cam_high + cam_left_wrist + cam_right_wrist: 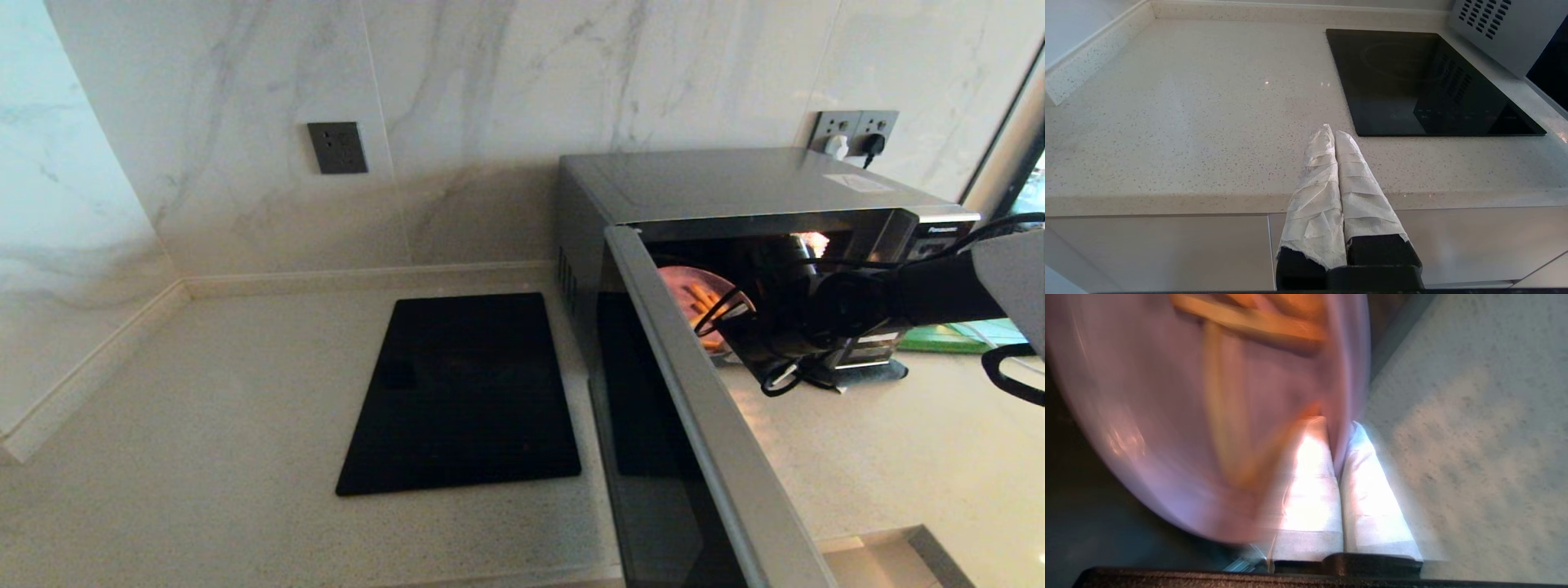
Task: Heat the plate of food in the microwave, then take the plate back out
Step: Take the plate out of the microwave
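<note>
Right wrist view shows it best: the right gripper (pixel 1340 457) has its two white-wrapped fingers (pixel 1306 486) pinched on the rim of the plate of food (pixel 1180 428), one finger over the rim and one under it. The plate spreads away from the fingers, with the yellow-orange fries (pixel 1249 324) lying toward its far side.

From the head view, the plate (pixel 694 294) sits at the mouth of the microwave (pixel 735 184), glowing under the cavity light, just behind the open door (pixel 694 408), which swings out toward the front edge of the countertop (pixel 204 457). Whether the plate rests on the oven floor or hangs clear of it I cannot tell.

To my eye a grip on a single edge is a weak one, so the plate wants to be kept level and moved slowly, clear of the door frame, or the fries may slide.

The plate is round and has no long axis; it faces upward. The fries run in mixed directions.

The left gripper (pixel 1334 134) hangs idle over the countertop's front edge, near the black glass cooktop (pixel 1421 81), fingers pressed together on nothing.
</note>
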You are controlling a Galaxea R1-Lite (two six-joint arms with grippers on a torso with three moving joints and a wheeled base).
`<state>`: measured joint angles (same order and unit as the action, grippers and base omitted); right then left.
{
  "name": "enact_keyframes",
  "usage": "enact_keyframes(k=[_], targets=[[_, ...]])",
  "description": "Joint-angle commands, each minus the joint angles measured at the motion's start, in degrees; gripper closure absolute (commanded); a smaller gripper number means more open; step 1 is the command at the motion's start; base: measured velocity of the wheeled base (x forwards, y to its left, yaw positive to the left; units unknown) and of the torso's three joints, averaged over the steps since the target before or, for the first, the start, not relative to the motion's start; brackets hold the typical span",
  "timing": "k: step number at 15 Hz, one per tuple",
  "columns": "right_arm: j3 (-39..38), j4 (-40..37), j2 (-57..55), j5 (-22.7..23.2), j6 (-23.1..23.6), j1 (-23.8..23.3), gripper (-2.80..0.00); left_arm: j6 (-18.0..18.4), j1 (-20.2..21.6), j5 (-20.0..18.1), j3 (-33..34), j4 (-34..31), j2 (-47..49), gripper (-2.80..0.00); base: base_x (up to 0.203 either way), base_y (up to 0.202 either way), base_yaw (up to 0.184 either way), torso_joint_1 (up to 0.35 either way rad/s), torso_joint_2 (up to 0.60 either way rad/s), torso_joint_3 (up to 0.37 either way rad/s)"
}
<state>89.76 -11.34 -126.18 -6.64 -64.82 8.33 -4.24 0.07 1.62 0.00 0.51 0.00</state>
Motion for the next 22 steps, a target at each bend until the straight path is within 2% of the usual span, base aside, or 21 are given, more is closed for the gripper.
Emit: enact_keyframes(k=[1,13,19,22], targets=[[-0.02,-0.61,0.5,-0.05,-0.13,0.02,0.0,-0.06,0.01,0.05,0.0,0.02,0.09,0.0,0.0,0.0,0.0,0.0,0.0,0.0],[-0.8,-0.94,5.0,-0.57,0.4,0.02,0.0,-0.06,0.02,0.05,0.0,0.02,0.09,0.0,0.0,0.0,0.0,0.0,0.0,0.0],[-5.05,-1.55,8.94,-0.82,0.4,0.02,0.0,-0.06,0.01,0.05,0.0,0.02,0.09,0.0,0.0,0.0,0.0,0.0,0.0,0.0],[-8.09,-4.43,11.85,-2.08,0.37,0.02,0.0,-0.06,0.01,0.05,0.0,0.02,0.09,0.0,0.0,0.0,0.0,0.0,0.0,0.0]])
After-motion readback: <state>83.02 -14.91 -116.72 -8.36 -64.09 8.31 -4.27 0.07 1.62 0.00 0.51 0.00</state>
